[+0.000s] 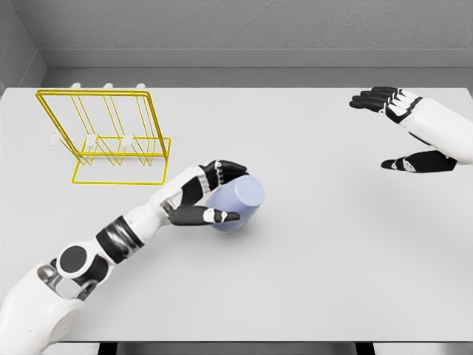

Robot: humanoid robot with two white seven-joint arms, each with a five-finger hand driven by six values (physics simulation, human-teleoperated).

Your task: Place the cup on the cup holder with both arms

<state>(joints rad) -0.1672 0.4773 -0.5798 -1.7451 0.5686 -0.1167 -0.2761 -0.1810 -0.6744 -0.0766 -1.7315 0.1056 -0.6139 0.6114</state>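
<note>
Grey-walled room, white table [310,281], yellow cup holder [103,133], left hand [211,196] gripping lilac cup [240,203], right hand [403,129] spread, empty

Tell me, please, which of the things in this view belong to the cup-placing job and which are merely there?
Belonging to the job:
- pale lilac plastic cup, upside down
- yellow wire cup holder, far left
- left hand, fingers wrapped round the cup
- right hand, open, above the table's right side

Merely there:
- white table
- grey back wall
</note>
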